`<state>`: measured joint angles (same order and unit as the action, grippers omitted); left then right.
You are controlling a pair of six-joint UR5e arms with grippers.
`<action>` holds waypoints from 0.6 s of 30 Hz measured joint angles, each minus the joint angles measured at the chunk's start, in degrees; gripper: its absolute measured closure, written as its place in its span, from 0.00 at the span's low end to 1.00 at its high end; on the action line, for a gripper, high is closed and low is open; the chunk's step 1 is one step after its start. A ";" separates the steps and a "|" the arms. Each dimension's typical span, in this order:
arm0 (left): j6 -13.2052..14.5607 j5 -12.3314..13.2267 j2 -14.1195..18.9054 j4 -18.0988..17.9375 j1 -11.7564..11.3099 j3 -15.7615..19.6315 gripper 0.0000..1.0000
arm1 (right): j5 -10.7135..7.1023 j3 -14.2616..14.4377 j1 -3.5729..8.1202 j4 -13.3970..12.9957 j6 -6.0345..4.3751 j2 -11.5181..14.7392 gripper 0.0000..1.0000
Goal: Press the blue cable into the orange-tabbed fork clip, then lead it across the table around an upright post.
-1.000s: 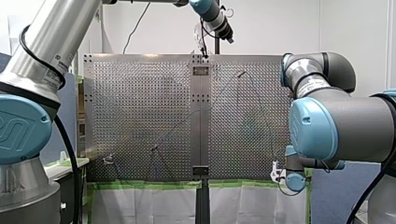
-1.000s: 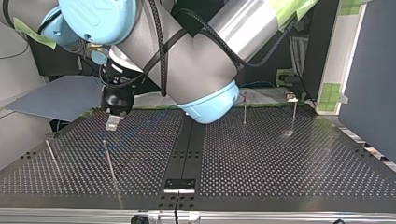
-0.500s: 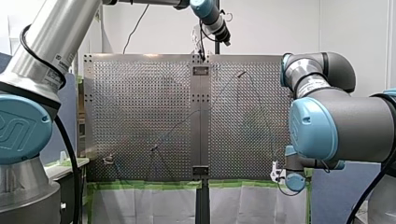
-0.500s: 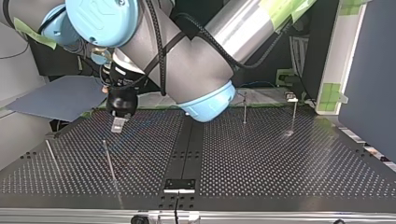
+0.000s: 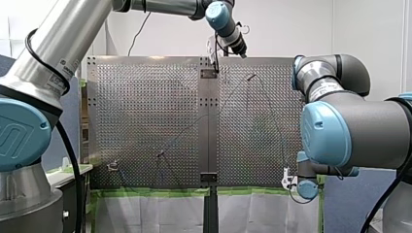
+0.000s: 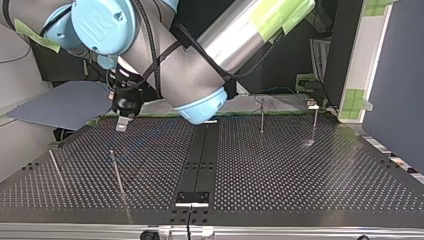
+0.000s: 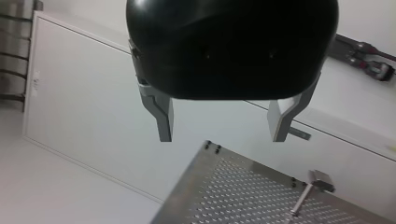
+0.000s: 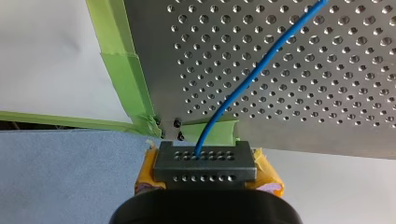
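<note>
Right wrist view: my right gripper (image 8: 205,163) is clenched on the blue cable (image 8: 243,79). Yellow pads (image 8: 268,179) show on either side of its grey, holed finger block. The cable comes out at the tip of that block and runs ahead of the gripper in a shallow curve over the perforated table (image 8: 327,116). The gripper sits just off a table corner, near the green tape (image 8: 121,74) along the edge.

Top view: my left gripper is at the view's left, low over the table's far edge with its tip pointing down. Whether it touches the surface, cannot tell. Thin upright posts (image 6: 116,172) stand on the table, two at the view's left and two at its right near the far edge. One right-hand post carries a small pale top (image 6: 261,102); whether that is the fork clip, cannot tell.

Front view: the cable shows only as a faint line. It runs from the near right corner toward the far side, then back toward left of centre.

Left wrist view: my left gripper (image 7: 223,135) is released, its metal fingers (image 7: 163,121) spread wide with nothing between them. In the front view it hangs at the table's far edge by the centre seam, well apart from the held end of the cable.
</note>
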<state>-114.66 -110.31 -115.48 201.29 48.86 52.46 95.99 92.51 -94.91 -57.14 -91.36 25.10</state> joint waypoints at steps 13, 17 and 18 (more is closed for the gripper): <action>-1.07 -0.06 0.01 -2.22 -0.10 2.63 0.00 | -0.17 0.00 0.02 0.43 -0.09 0.00 1.00; -1.08 -0.06 0.01 -2.14 -0.13 2.67 0.00 | -0.18 0.00 0.03 0.50 -0.07 0.00 1.00; -1.08 -0.06 0.01 -2.14 -0.15 2.66 0.00 | -0.17 -0.01 0.03 0.50 -0.07 0.00 1.00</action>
<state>-115.75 -110.37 -115.46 199.15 48.71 55.12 95.82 92.51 -94.88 -56.64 -91.43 25.10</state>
